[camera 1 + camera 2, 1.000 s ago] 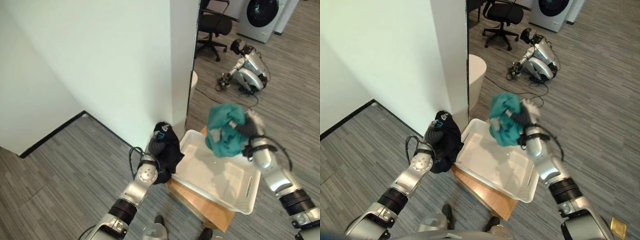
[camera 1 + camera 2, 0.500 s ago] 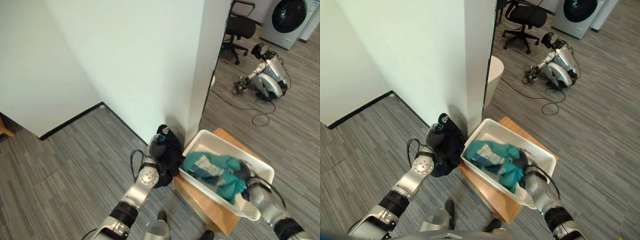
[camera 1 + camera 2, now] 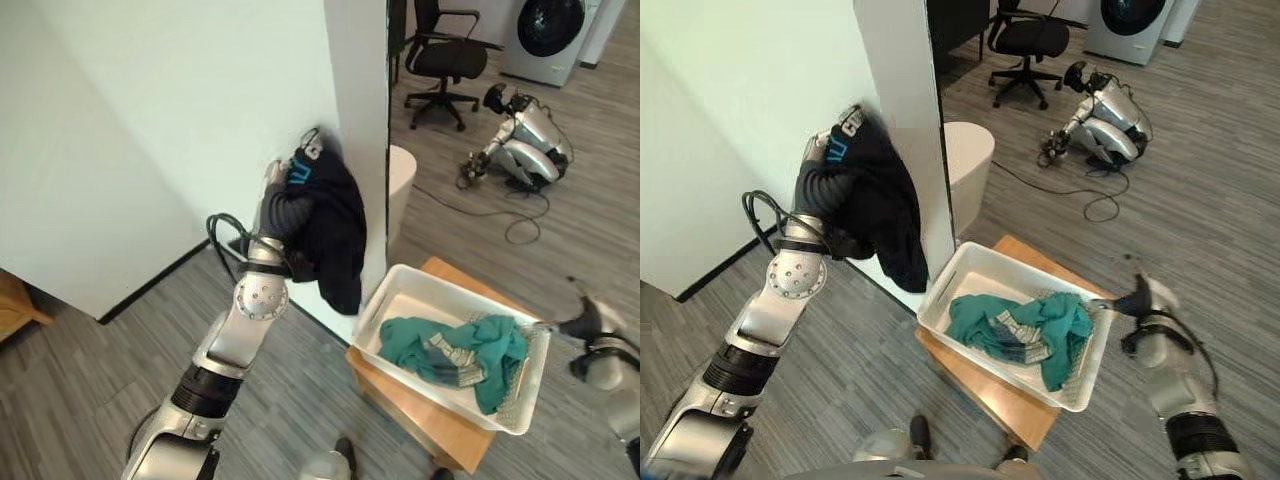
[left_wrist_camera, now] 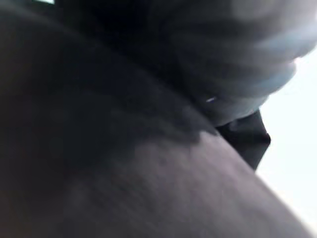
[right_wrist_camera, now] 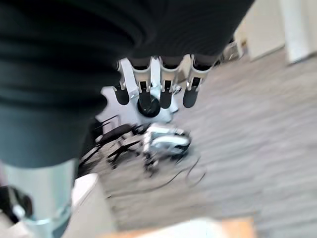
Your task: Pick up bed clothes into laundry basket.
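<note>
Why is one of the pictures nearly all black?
In the left wrist view, the black garment lies right against the camera and blocks the light, leaving a bright patch of white wall at one edge. In the left eye view, it hangs over the left hand, raised beside that wall.

A laundry basket (image 3: pixel 388 296) sits on a low table (image 3: pixel 412 427), with a garment (image 3: pixel 455 350) in it. Left of the basket and higher, the left robot hand (image 3: pixel 283 196) holds another garment (image 3: pixel 335 235) by the wall corner (image 3: pixel 355 120). Right of the basket is the right robot hand (image 3: pixel 1143 300).
</note>
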Motion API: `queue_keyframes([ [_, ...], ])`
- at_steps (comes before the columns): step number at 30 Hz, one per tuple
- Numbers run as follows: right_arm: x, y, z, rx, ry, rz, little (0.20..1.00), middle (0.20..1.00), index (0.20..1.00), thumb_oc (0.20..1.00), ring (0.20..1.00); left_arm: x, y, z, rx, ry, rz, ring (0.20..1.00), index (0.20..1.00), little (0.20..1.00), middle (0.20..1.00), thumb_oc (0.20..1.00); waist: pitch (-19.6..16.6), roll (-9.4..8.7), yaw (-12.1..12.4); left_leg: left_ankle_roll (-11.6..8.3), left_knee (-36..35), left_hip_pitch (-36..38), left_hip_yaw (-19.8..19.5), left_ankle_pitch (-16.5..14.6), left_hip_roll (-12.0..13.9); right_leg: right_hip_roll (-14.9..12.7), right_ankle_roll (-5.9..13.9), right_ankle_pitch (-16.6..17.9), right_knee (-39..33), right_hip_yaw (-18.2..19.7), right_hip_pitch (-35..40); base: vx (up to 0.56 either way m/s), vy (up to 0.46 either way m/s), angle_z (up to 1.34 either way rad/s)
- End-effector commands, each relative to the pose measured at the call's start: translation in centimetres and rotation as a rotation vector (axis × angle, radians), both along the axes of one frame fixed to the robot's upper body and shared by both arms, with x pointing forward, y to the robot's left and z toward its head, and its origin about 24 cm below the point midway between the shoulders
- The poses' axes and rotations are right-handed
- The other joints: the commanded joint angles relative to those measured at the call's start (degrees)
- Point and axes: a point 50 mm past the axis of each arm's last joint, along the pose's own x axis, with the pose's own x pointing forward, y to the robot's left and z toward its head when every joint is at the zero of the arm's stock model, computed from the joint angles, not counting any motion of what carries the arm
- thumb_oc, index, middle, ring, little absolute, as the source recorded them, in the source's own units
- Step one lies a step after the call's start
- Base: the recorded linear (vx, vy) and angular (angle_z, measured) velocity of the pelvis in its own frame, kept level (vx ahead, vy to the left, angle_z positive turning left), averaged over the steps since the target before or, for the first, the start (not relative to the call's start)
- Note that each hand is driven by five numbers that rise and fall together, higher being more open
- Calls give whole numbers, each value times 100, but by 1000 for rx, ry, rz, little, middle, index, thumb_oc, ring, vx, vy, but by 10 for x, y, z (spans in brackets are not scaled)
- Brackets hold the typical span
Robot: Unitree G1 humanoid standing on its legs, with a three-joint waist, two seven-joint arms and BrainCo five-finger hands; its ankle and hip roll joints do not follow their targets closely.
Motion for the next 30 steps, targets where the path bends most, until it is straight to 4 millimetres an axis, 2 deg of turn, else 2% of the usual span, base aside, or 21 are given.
queue_keyframes([
  [1,9,-34,48,-130,-119,-90,1000,1000,1000,1000,1000,-9,-31,29,-75,-120,-223,200,200,200,200,200,-123,-29,255,-926,-243,-220,-13,1111,683,-57,548,-409,71,-314,454,-64,-35,-1],
  [3,1,-57,59,-156,-112,-167,1000,1000,1000,1000,1000,-13,-28,33,-69,-146,-221,200,200,200,200,200,-156,26,325,-981,-231,-220,-36,1208,688,-73,575,-393,71,-349,468,-58,-34,0],
  [4,1,-58,60,-156,-113,-167,1000,1000,1000,1000,1000,-13,-28,33,-70,-146,-221,200,200,200,200,200,-154,33,328,-983,-232,-220,-37,1211,688,-72,575,-393,71,-350,469,-44,-22,3],
  [6,-9,-73,64,-172,-93,-222,1000,1000,1000,1000,1000,-23,-26,34,-85,-164,-259,200,200,200,200,200,-159,74,383,-1035,-203,-217,-55,1311,710,-99,585,-388,71,-398,493,-63,-34,1],
  [9,-14,-78,64,-186,-76,-237,1000,1000,1000,1000,1000,-27,-25,33,-100,-163,-274,200,200,200,200,200,-160,97,403,-1058,-195,-211,-64,1353,717,-111,591,-382,71,-418,510,-50,-22,0],
  [11,-16,-76,51,-188,-18,-234,1000,1000,1000,1000,1000,-34,-35,34,-211,-145,-385,200,200,200,200,200,-177,140,414,-1125,-118,-228,-105,1489,766,-128,583,-393,71,-436,560,-121,-60,4],
  [12,-15,-76,52,-188,-19,-233,1000,1000,1000,1000,1000,-33,-35,34,-212,-145,-385,200,200,200,200,200,-174,143,405,-1128,-115,-231,-110,1490,769,-125,580,-395,71,-440,562,-71,-44,16],
  [13,-10,-71,48,-180,-12,-215,1000,1000,1000,1000,1000,-33,-41,35,-233,-141,-410,200,200,200,200,200,-177,149,387,-1145,-84,-237,-113,1525,786,-124,574,-405,71,-435,575,-52,-37,21],
  [14,0,-60,40,-158,-1,-182,1000,1000,1000,1000,1000,-30,-55,38,-276,-122,-467,200,200,200,200,200,-193,170,357,-1154,-58,-233,-124,1564,799,-139,567,-419,71,-412,578,-52,-36,21],
  [15,2,-60,40,-159,-4,-180,1000,1000,1000,1000,1000,-29,-55,39,-277,-125,-465,200,200,200,200,200,-177,171,345,-1156,-59,-232,-122,1565,801,-137,566,-420,71,-410,578,-60,-32,9],
  [17,13,-46,31,-137,15,-136,1000,1000,1000,1000,1000,-27,-72,41,-298,-99,-525,200,200,200,200,200,-194,187,310,-1167,-38,-222,-118,1610,824,-148,557,-430,71,-379,596,-33,-16,2],
  [18,24,-30,19,-117,45,-89,1000,1000,1000,1000,1000,-25,-89,44,-325,-65,-601,200,200,200,200,200,-201,206,253,-1170,-24,-203,-89,1646,849,-133,544,-446,71,-351,600,0,0,0],
  [21,31,-14,5,-84,69,-55,1000,1000,1000,1000,1000,-23,-100,46,-364,-48,-632,200,200,200,200,200,-193,211,193,-1165,-26,-171,-71,1673,871,-104,521,-466,71,-306,607,3,-12,-3],
  [23,35,-1,-5,-58,84,-27,1000,1000,1000,1000,1000,-22,-114,41,-391,10,-676,200,200,200,200,200,-186,225,136,-1167,-3,-172,-85,1686,881,-93,510,-475,71,-258,605,15,-19,-6],
  [24,38,10,-14,-23,96,-6,1000,1000,1000,1000,1000,-18,-127,32,-372,65,-670,200,200,200,200,200,-174,241,66,-1150,2,-148,-101,1648,869,-61,495,-497,71,-203,592,16,-13,-11],
  [27,39,22,-24,12,106,16,1000,1000,1000,1000,1000,-12,-132,22,-309,87,-608,200,200,200,200,200,-135,245,2,-1133,46,-141,-105,1594,854,-42,482,-521,71,-128,573,33,-12,-17],
  [28,37,28,-31,42,115,23,1000,1000,1000,1000,1000,-6,-136,9,-238,114,-543,200,200,200,200,200,-91,241,-89,-1104,64,-138,-91,1508,832,-40,482,-536,71,-47,536,35,-5,-34],
  [29,37,28,-31,43,116,23,1000,1000,1000,1000,1000,-6,-136,9,-237,114,-542,200,200,200,200,200,-92,237,-86,-1103,68,-137,-86,1502,831,-42,483,-536,71,-43,537,50,-3,-35],
  [30,35,35,-39,79,123,28,1000,1000,1000,1000,1000,1,-137,-6,-184,160,-486,200,200,200,200,200,-47,231,-180,-1067,61,-139,-65,1406,815,-47,488,-541,71,17,474,17,4,-18],
])
